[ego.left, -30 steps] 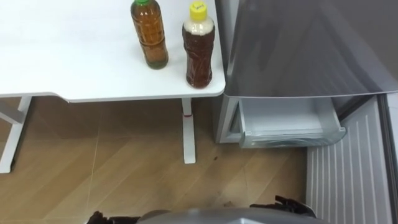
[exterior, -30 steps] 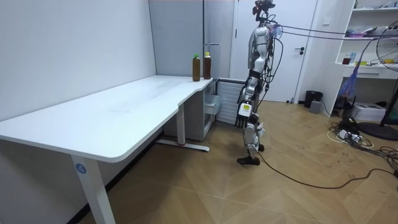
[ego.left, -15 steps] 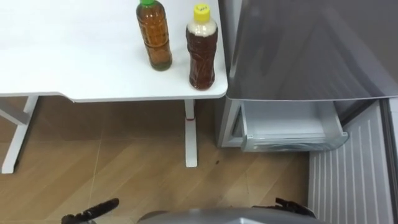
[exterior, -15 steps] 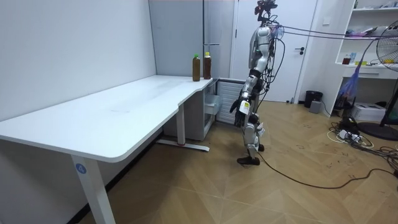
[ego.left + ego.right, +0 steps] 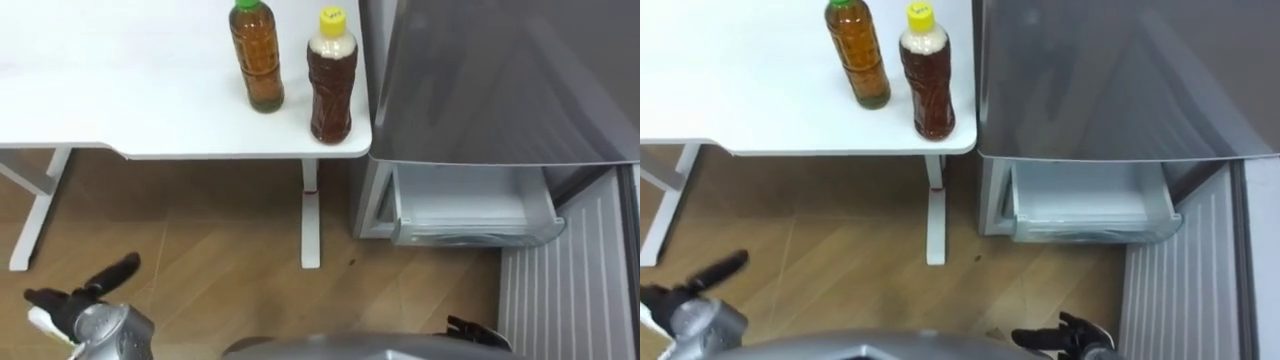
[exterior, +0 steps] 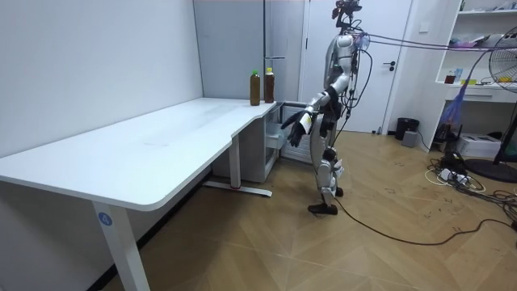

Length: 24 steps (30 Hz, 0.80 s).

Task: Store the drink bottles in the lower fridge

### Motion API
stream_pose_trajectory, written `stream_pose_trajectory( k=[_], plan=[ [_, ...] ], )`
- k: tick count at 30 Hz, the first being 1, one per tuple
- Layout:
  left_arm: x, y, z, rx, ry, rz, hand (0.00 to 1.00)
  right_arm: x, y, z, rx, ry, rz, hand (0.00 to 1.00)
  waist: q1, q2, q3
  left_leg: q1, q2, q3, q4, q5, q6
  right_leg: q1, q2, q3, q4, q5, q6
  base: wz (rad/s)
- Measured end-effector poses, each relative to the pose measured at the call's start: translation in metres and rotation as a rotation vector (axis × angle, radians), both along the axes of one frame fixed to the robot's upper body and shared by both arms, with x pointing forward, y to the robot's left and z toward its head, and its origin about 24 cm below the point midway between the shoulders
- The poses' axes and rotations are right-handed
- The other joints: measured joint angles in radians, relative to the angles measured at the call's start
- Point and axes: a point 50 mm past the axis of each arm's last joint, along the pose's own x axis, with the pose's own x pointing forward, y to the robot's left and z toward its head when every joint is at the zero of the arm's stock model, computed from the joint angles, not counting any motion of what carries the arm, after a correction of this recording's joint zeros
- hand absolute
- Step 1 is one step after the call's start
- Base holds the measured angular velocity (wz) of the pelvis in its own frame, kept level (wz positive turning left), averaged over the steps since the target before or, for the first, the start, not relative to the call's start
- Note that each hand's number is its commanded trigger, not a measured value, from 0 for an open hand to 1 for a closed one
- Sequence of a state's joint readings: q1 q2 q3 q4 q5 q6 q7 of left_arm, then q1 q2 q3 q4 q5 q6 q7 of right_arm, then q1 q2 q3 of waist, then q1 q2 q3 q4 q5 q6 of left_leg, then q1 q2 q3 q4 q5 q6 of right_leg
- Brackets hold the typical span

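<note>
Two drink bottles stand upright near the right corner of the white table (image 5: 120,110): a green-capped bottle (image 5: 257,55) of amber drink and, to its right, a yellow-capped bottle (image 5: 330,78) of dark drink. The grey fridge (image 5: 500,80) stands right beside the table, with its lower drawer (image 5: 470,205) pulled out and nothing in it. My left hand (image 5: 85,295) is raised at the lower left, below the table's edge, open with straight fingers and holding nothing. My right hand (image 5: 478,330) shows low at the bottom edge.
The lower fridge door (image 5: 570,270) stands open at the right, its ribbed inner face showing. A white table leg (image 5: 310,215) stands just left of the drawer. In the room view I stand on the wooden floor (image 6: 266,242) before the fridge (image 6: 279,48).
My left arm has swung up and forward from beside my body, so the hand now shows at the lower left. The bottles and the drawer have not moved.
</note>
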<state>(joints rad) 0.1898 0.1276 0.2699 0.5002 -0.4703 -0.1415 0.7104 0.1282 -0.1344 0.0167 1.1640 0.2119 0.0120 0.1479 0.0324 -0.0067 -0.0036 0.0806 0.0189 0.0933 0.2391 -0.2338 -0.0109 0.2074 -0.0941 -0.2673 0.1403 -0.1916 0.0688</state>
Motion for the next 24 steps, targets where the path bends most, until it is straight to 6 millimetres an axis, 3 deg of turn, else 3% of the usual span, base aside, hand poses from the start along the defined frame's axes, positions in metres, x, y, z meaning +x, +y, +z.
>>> stream_pose_trajectory(
  k=[5,11,17,19,24],
  plan=[
    [0.024,0.001,0.037,0.227,-0.094,-0.083,0.00,-0.003,-0.001,0.000,0.008,0.002,0.023,0.00,-0.001,-0.004,-0.0003,0.002,0.000,-0.013,0.000,0.000,0.000,0.002,0.003,-0.010,0.000,0.000,0.000,0.00],
    [0.046,-0.003,0.077,0.333,-0.265,-0.127,0.00,-0.003,-0.001,0.000,0.008,-0.006,0.022,0.00,-0.004,-0.010,0.0027,-0.010,0.000,-0.018,-0.002,0.000,0.000,-0.002,0.004,-0.011,-0.001,0.000,0.000,0.01],
    [0.065,-0.023,0.126,0.506,-0.445,-0.283,0.00,0.000,0.000,0.001,0.029,-0.032,0.039,0.00,-0.004,-0.022,0.0022,-0.017,0.000,-0.017,0.003,0.000,0.000,-0.001,0.005,-0.014,-0.005,0.000,0.000,0.01],
    [0.070,-0.033,0.146,0.565,-0.520,-0.366,0.00,0.000,0.000,0.001,0.033,-0.043,0.040,0.00,-0.004,-0.024,0.0059,-0.019,-0.001,-0.020,0.015,0.000,0.000,0.001,0.005,-0.011,-0.006,0.000,0.000,0.03],
    [0.078,-0.046,0.169,0.596,-0.629,-0.492,0.00,0.001,0.000,0.001,0.035,-0.052,0.046,0.00,-0.007,-0.021,0.0079,-0.018,-0.001,-0.025,0.018,0.000,0.000,0.001,0.006,-0.010,-0.006,0.000,0.000,0.03]
  ],
)
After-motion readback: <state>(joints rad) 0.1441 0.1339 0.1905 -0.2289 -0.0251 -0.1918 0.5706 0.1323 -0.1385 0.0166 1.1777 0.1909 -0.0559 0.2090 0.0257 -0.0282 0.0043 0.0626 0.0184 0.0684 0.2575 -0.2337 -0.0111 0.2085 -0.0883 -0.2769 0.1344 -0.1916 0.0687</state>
